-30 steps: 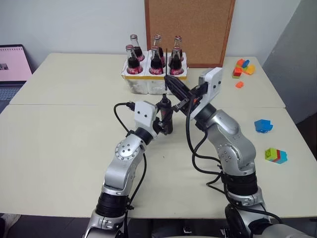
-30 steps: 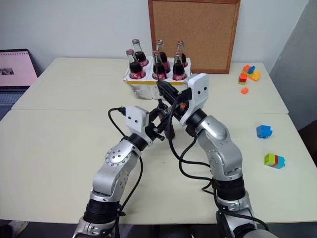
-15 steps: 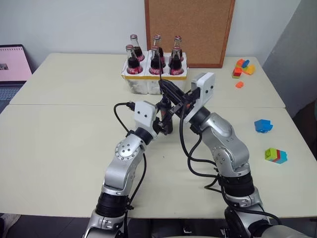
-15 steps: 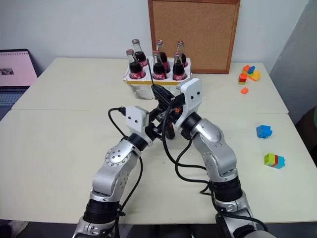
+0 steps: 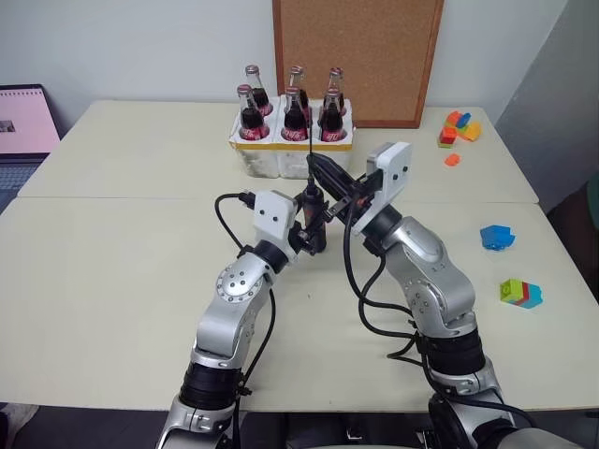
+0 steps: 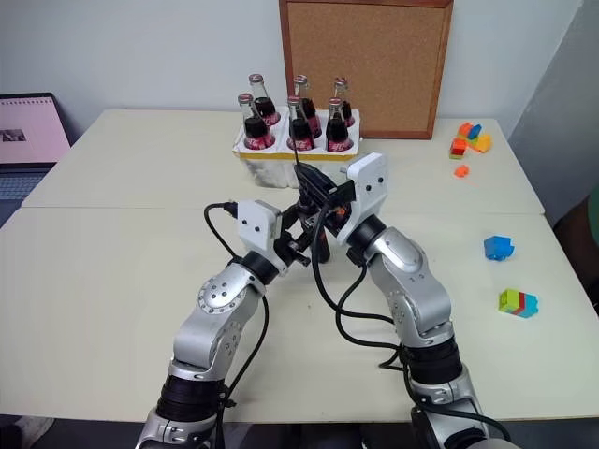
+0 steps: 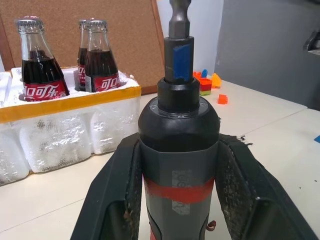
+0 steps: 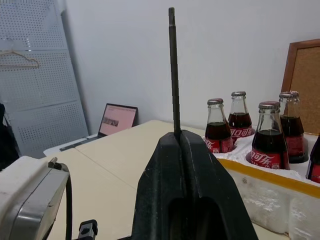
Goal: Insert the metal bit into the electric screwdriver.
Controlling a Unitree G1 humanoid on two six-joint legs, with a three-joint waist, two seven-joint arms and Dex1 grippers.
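Note:
The electric screwdriver [image 7: 178,150], black with a red band, stands upright between the fingers [image 7: 116,200] of my left gripper [image 5: 314,204], which is shut on it. A metal socket with blue tape tops its narrow end. My right gripper [image 8: 179,137] is shut on the metal bit [image 8: 173,70], a thin grey rod pointing up out of the closed fingertips. In the head views the right gripper [image 5: 320,171] hangs just above and behind the screwdriver [image 5: 312,217], with the bit [image 5: 310,150] rising in front of the bottles. Bit and screwdriver are touching.
A white foam crate [image 5: 281,154] of cola bottles stands right behind both grippers, with a cork board [image 5: 356,56] against the wall. A laptop [image 5: 23,122] sits far left. Coloured blocks [image 5: 459,126] [image 5: 497,236] [image 5: 520,293] lie at the right.
My right gripper with the bit has shifted a little to the left and lower, nearer the screwdriver's top. The left arm and the screwdriver have kept still.

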